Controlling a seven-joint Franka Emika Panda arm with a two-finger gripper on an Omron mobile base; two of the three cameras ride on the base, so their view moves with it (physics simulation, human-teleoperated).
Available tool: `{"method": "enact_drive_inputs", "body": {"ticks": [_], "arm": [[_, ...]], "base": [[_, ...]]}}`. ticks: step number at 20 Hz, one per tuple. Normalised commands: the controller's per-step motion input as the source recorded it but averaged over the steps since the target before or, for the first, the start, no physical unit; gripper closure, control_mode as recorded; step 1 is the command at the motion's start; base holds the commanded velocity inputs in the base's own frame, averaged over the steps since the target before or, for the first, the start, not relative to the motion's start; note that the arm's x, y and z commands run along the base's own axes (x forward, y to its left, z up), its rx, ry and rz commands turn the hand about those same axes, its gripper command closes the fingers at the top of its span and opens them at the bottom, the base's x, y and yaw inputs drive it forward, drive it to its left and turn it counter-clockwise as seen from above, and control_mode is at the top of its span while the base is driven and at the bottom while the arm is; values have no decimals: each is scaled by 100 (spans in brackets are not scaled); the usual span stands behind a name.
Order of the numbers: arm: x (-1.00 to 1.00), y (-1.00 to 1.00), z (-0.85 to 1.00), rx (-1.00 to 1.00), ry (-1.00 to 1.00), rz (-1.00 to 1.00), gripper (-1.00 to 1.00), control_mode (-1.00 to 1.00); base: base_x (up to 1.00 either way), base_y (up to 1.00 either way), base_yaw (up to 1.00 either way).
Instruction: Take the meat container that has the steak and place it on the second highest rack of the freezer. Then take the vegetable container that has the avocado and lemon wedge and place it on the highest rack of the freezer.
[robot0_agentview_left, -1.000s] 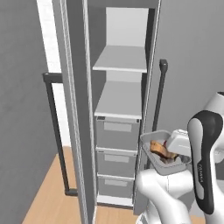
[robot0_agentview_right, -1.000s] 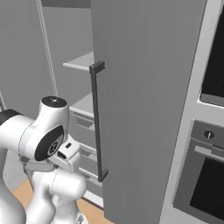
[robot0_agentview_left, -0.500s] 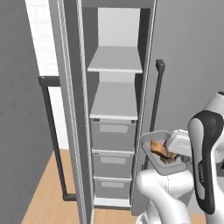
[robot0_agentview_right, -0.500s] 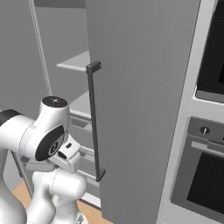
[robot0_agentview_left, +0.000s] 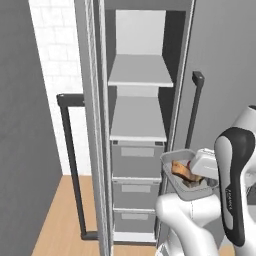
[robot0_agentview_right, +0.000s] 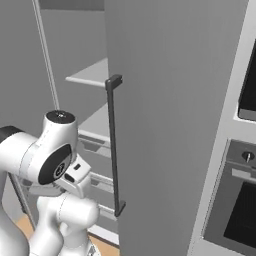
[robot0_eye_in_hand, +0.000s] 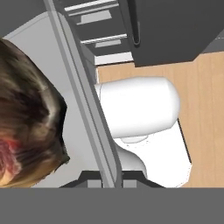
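Currently your gripper (robot0_eye_in_hand: 112, 177) pinches the meat container's (robot0_agentview_left: 186, 175) rim, steak (robot0_agentview_left: 184, 168) inside; raising it toward the second highest rack (robot0_agentview_left: 138, 120), you could clip the freezer (robot0_agentview_left: 145, 60) frame.

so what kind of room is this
Most likely a rendered home kitchen. A tall freezer stands open with two bare shelves above grey drawers, a built-in wall oven sits to its right, and the floor is wood. The gripper holds a container of steak.
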Motion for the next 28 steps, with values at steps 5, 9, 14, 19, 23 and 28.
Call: {"method": "enact_drive_inputs", "body": {"ticks": [5,9,14,19,23,28], "arm": [[0,0,0,0,0,0,100,100],[0,0,0,0,0,0,100,100],[0,0,0,0,0,0,100,100],[0,0,0,0,0,0,100,100],[0,0,0,0,0,0,100,100],[0,0,0,0,0,0,100,100]], "base": [[52,0,-7],[36,2,-6],[5,9,-1],[0,24,1],[0,22,9],[-15,27,11]]}}
